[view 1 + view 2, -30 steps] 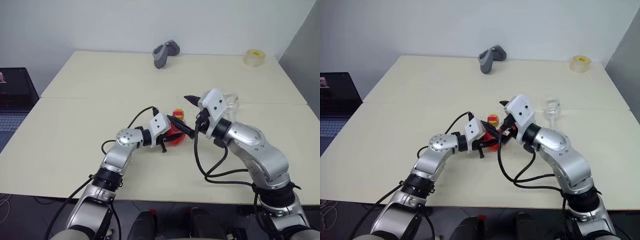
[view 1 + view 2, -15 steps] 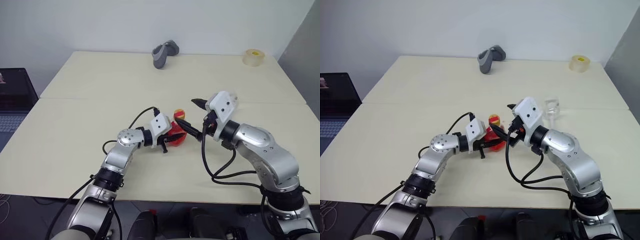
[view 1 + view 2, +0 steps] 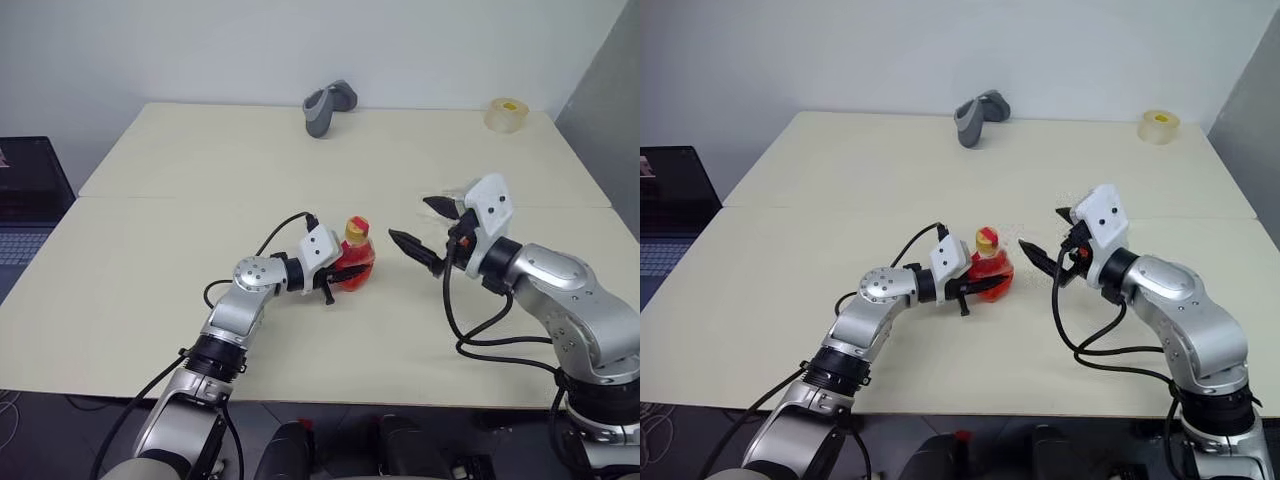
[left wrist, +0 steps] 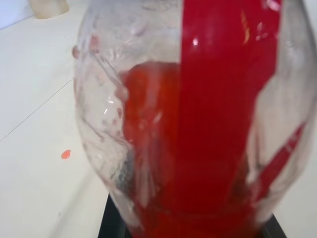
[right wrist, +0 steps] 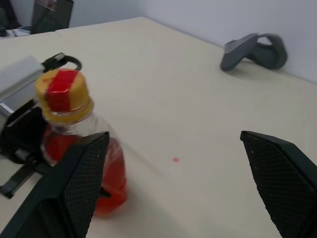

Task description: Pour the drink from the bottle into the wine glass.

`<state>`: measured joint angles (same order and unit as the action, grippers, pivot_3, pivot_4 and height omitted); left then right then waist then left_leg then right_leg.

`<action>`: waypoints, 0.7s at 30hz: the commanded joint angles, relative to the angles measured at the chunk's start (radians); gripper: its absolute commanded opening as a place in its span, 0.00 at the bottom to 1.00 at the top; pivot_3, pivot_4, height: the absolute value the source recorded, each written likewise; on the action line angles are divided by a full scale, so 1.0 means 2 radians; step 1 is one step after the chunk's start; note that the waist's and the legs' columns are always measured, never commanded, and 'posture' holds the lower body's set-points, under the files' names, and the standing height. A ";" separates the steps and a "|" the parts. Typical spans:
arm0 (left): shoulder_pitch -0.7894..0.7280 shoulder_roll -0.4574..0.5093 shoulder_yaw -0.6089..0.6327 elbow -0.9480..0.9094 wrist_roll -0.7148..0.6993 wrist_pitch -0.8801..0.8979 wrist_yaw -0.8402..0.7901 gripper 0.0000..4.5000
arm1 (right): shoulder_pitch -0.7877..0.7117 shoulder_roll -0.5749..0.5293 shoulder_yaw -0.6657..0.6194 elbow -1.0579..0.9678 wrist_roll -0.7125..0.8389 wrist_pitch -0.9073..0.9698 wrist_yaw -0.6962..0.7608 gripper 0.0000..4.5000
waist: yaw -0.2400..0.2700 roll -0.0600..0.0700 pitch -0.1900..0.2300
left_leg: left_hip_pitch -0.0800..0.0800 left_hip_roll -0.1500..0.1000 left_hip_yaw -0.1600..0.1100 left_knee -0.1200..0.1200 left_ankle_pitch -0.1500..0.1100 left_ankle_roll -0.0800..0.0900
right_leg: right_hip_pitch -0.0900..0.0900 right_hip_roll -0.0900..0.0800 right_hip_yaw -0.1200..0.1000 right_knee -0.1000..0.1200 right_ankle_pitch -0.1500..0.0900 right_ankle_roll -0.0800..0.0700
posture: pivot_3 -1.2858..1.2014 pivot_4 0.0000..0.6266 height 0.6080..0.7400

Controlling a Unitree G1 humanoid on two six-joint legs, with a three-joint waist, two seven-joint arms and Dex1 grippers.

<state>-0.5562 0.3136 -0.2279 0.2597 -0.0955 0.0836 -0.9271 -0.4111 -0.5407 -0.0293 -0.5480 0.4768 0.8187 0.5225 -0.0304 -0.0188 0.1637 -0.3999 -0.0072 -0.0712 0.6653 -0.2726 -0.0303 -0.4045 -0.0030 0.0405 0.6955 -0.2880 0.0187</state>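
the left gripper (image 3: 345,275) is clamping the bulbous base of the bottle (image 3: 352,262), which is standing upright on the table (image 3: 180,200) near the middle, its fingers closed tight around it. the drink (image 4: 198,148) is sitting red-orange in the lower part of the bottle, and the red-and-yellow cap (image 5: 62,92) is still on the neck. a red label band (image 4: 228,74) is running down the clear plastic in the left wrist view.

the right gripper (image 3: 425,228) is hovering above the table to the right of the bottle, apart from it, with its two black fingers (image 5: 280,173) spread wide and holding nothing. its tips are pointing left toward the bottle.

the wine glass (image 3: 458,192) is standing just behind the right gripper's white housing, mostly hidden by it, so only a bit of clear rim is showing; whether it is touching the gripper cannot be told.

a small red spot (image 5: 175,159) is lying on the table beside the bottle. a grey curved object (image 3: 329,105) is resting at the far edge of the table, and a roll of tape (image 3: 508,114) is sitting at the far right corner. a laptop (image 3: 30,195) is standing off the left side of the table.
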 commanded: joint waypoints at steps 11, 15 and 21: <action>-0.016 -0.002 0.011 -0.017 -0.013 -0.002 0.000 0.17 | -0.051 0.066 0.074 -0.022 -0.023 -0.023 -0.043 1.00 | 0.000 0.000 0.000 | 0.000 0.000 0.000 0.000 0.000 0.000 | 0.000 0.000 0.000 0.000 0.000 0.000 | 0.52 0.24 1.00; -0.015 -0.002 0.010 -0.019 -0.012 -0.002 0.001 0.17 | -0.056 0.077 0.072 -0.009 -0.032 -0.028 -0.052 1.00 | 0.000 0.000 0.000 | 0.000 0.000 0.000 0.000 0.000 0.000 | 0.000 0.000 0.000 0.000 0.000 0.000 | 0.52 0.24 1.00; -0.014 -0.003 0.012 -0.021 -0.014 0.002 0.003 0.17 | -0.046 0.063 0.065 -0.003 -0.040 -0.031 -0.043 1.00 | 0.000 0.000 0.000 | 0.000 0.000 0.000 0.000 0.000 0.000 | 0.000 0.000 0.000 0.000 0.000 0.000 | 0.52 0.24 1.00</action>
<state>-0.5611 0.3116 -0.2271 0.2598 -0.0994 0.0962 -0.9260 -0.5016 -0.4033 0.1271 -0.5393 0.4054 0.7788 0.4335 -0.0299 -0.0188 0.1636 -0.4001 -0.0073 -0.0715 0.6656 -0.2725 -0.0304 -0.4046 -0.0033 0.0403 0.6953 -0.2880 0.0187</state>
